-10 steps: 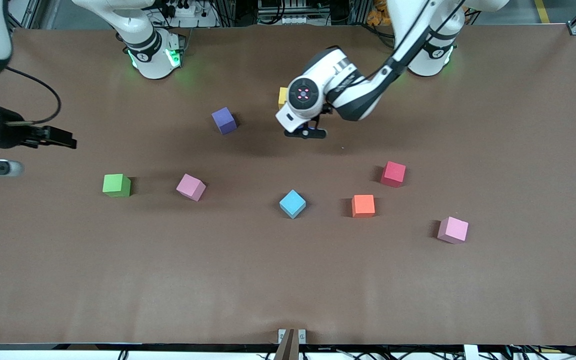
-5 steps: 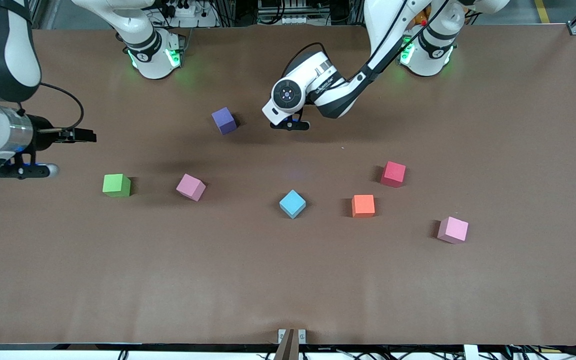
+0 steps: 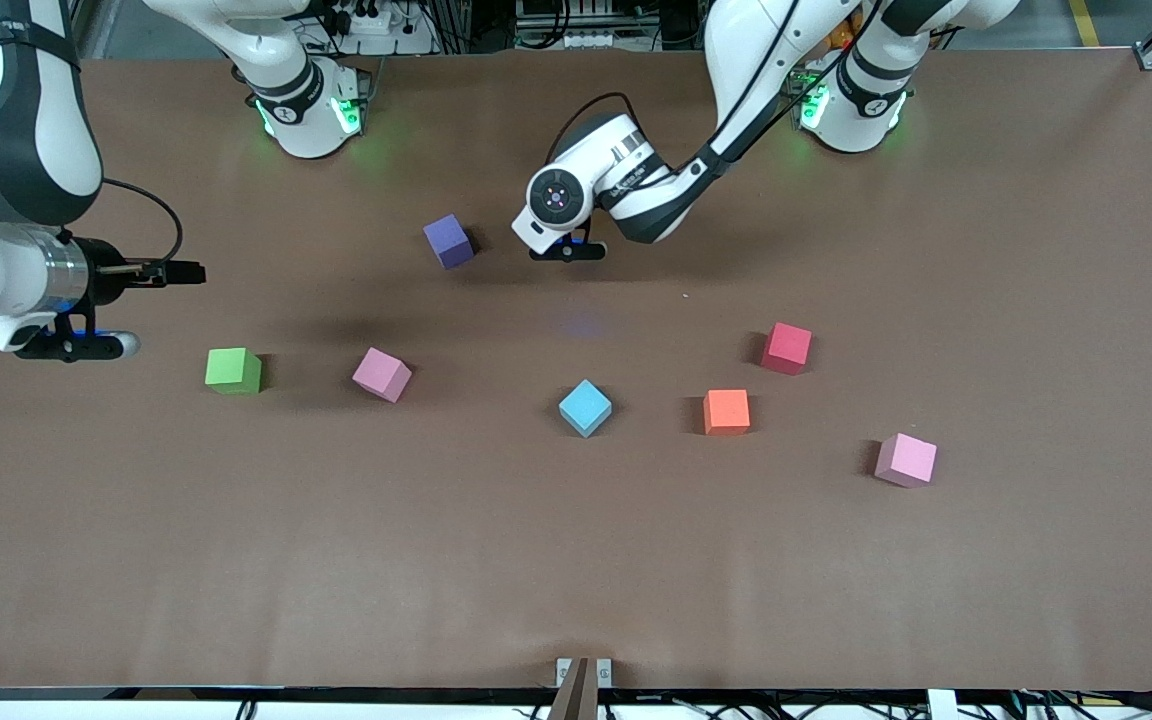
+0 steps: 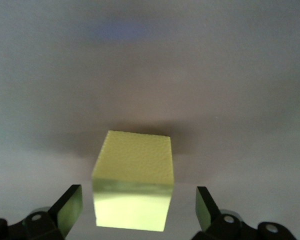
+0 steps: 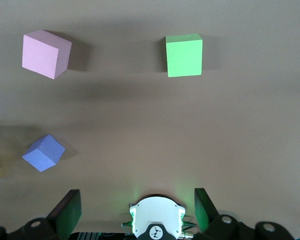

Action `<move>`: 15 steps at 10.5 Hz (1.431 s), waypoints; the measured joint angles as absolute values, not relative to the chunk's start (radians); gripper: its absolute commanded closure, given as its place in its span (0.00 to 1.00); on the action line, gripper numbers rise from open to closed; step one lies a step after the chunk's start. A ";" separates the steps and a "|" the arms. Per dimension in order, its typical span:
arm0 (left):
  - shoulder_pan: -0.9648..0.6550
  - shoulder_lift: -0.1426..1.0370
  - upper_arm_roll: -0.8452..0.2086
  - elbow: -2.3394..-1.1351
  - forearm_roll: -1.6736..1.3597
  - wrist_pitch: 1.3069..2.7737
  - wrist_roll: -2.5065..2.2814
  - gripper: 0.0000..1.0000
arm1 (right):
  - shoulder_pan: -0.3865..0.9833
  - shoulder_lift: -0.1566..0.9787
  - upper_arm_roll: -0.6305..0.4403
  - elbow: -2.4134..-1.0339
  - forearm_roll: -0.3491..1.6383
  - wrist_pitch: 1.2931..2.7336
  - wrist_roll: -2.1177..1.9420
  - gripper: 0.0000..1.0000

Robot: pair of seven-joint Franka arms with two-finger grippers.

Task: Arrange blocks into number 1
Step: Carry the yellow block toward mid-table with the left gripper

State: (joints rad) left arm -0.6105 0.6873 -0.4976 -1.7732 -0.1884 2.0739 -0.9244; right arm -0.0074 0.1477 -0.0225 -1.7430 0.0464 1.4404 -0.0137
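The yellow block [image 4: 135,175] rests on the table between the fingers of my left gripper [image 4: 138,207], which is open with a gap on each side. In the front view my left hand [image 3: 556,200] hides that block, beside the purple block [image 3: 449,241]. The green [image 3: 233,370], pink [image 3: 382,374], blue [image 3: 585,407], orange [image 3: 726,411], red [image 3: 787,347] and second pink [image 3: 906,460] blocks lie scattered apart. My right gripper [image 3: 191,272] hangs open and empty over the table's right-arm end, near the green block.
The brown table [image 3: 576,560] has a wide bare stretch nearer the front camera than all the blocks. The right wrist view shows the pink [image 5: 46,53], green [image 5: 184,55] and purple [image 5: 43,152] blocks and the right arm's base [image 5: 157,217].
My left hand has moved toward the purple block and down over the yellow block, which now hides under it in the front view. My right arm has swung in from the table's end.
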 measured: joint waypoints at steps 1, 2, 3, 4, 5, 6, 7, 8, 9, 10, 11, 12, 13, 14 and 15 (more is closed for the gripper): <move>-0.616 0.688 -0.497 -1.772 -0.188 2.075 -0.925 0.00 | -0.009 0.148 -0.023 -1.745 0.046 1.440 -0.014 0.00; -0.620 0.689 -0.497 -1.772 -0.188 2.075 -0.924 0.00 | -0.009 0.148 -0.023 -1.747 0.046 1.440 -0.014 0.00; -0.628 0.691 -0.496 -1.772 -0.187 2.075 -0.922 0.00 | -0.009 0.149 -0.023 -1.748 0.046 1.440 -0.014 0.00; -0.639 0.697 -0.495 -1.772 -0.185 2.075 -0.921 0.08 | -0.009 0.151 -0.023 -1.748 0.046 1.440 -0.014 0.00; -0.651 0.704 -0.495 -1.772 -0.180 2.075 -0.921 0.71 | -0.009 0.152 -0.023 -1.748 0.046 1.440 -0.014 0.00; -0.662 0.712 -0.494 -1.772 -0.170 2.075 -0.920 1.00 | -0.009 0.153 -0.023 -1.748 0.046 1.440 -0.014 0.00; -0.667 0.715 -0.493 -1.772 -0.162 2.075 -0.920 1.00 | -0.009 0.155 -0.023 -1.748 0.046 1.440 -0.014 0.00; -0.667 0.716 -0.492 -1.772 -0.159 2.074 -0.920 1.00 | -0.009 0.157 -0.023 -1.748 0.046 1.441 -0.014 0.00; -0.666 0.716 -0.490 -1.771 -0.154 2.074 -0.914 1.00 | -0.009 0.160 -0.023 -1.748 0.046 1.441 -0.014 0.10; -0.664 0.715 -0.488 -1.764 -0.123 2.074 -0.910 1.00 | -0.009 0.163 -0.023 -1.748 0.046 1.441 -0.014 0.15; -0.664 0.715 -0.480 -1.746 -0.076 2.076 -0.910 1.00 | -0.009 0.166 -0.023 -1.748 0.046 1.442 -0.014 0.15; -0.664 0.715 -0.462 -1.707 -0.045 2.076 -0.910 1.00 | -0.007 0.171 -0.023 -1.749 0.047 1.443 -0.014 0.14; -0.663 0.715 -0.435 -1.661 -0.033 2.074 -0.908 1.00 | -0.002 0.178 -0.022 -1.749 0.047 1.445 -0.014 0.07; -0.663 0.718 -0.413 -1.626 -0.027 2.071 -0.902 1.00 | 0.010 0.185 -0.021 -1.749 0.047 1.452 -0.014 0.00; -0.663 0.727 -0.403 -1.596 -0.025 2.070 -0.901 1.00 | 0.021 0.191 -0.021 -1.750 0.047 1.462 -0.013 0.00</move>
